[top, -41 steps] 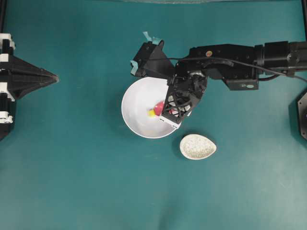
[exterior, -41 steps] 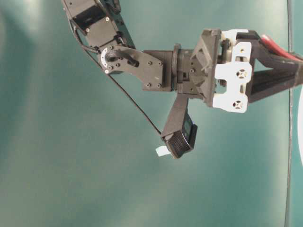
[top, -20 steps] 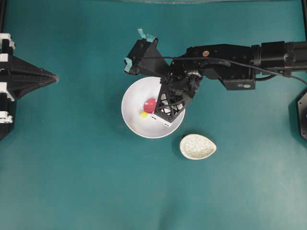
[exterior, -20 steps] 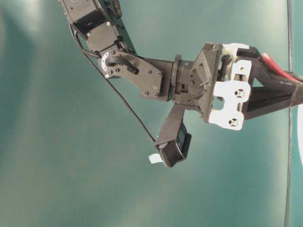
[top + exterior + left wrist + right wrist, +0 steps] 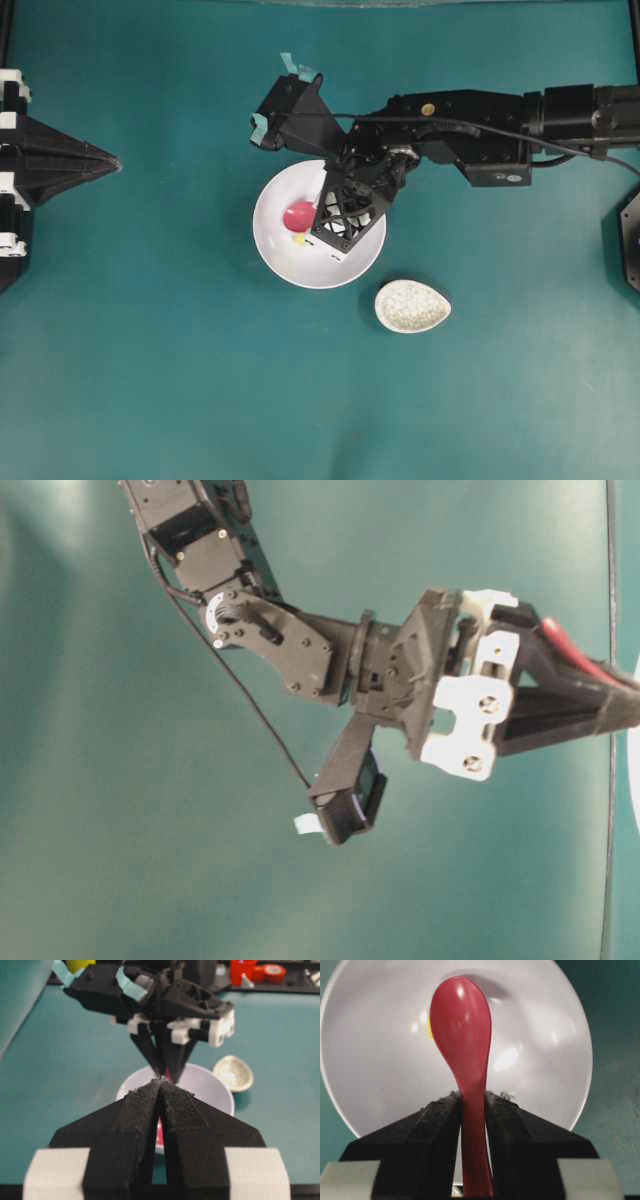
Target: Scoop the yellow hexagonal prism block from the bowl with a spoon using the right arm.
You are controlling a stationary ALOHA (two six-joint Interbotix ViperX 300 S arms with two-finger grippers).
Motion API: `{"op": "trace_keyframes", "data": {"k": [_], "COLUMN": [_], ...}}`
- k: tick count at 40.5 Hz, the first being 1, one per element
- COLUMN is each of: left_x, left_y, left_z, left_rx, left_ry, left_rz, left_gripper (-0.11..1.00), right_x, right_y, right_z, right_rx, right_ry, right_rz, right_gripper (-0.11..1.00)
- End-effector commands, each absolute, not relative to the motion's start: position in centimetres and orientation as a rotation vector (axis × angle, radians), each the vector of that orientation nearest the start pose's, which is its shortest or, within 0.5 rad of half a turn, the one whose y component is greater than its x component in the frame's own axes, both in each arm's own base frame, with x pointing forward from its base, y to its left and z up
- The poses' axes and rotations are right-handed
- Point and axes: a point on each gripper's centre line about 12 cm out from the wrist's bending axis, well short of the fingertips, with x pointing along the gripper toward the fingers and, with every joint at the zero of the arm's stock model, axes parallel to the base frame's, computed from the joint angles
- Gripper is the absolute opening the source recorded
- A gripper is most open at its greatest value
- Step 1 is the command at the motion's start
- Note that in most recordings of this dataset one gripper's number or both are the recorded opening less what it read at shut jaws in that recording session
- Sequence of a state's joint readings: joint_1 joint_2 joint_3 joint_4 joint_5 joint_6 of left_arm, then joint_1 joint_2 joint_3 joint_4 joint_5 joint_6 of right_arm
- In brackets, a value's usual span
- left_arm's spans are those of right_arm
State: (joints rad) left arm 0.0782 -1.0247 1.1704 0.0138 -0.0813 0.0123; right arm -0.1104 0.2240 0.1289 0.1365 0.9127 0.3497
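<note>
Yellow hexagonal prism block (image 5: 429, 1030) peeks behind glossy spoon (image 5: 465, 1045) in smooth white bowl (image 5: 545, 1060); right tool (image 5: 472, 1105) clamps handle.

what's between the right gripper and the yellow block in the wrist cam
The spoon. In the right wrist view the right gripper clamps its handle, and its red scoop lies over the yellow block, which peeks out at the scoop's left edge inside the bowl.

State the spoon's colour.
Glossy pink-red spoon; clearest in the right wrist view.
</note>
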Motion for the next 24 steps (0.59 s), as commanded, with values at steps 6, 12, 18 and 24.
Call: {"op": "trace_keyframes", "data": {"k": [6, 12, 18, 24], "left_x": [19.1, 19.1, 19.1, 19.1], "left_y": [1.5, 1.5, 1.5, 1.5], "left_z": [29.4, 29.4, 29.5, 29.4], "left_rx": [0.029, 0.029, 0.029, 0.029], "left_ry": [0.038, 0.038, 0.036, 0.036], "left_rz": [0.079, 0.079, 0.079, 0.078], "left_gripper": [-0.01, -0.01, -0.01, -0.01], "right_x": [44.5, 44.1, 43.5, 42.9], "right_y": [-3.6, -3.7, -3.6, -3.5], "right_z": [22.6, 23.4, 23.5, 23.4], "right_rx": [0.514, 0.525, 0.535, 0.551], "right_ry": [1.165, 1.174, 1.228, 1.275], "right_rz": [-0.259, -0.267, -0.279, -0.297], "right_gripper": [0.23, 0.23, 0.23, 0.23]}}
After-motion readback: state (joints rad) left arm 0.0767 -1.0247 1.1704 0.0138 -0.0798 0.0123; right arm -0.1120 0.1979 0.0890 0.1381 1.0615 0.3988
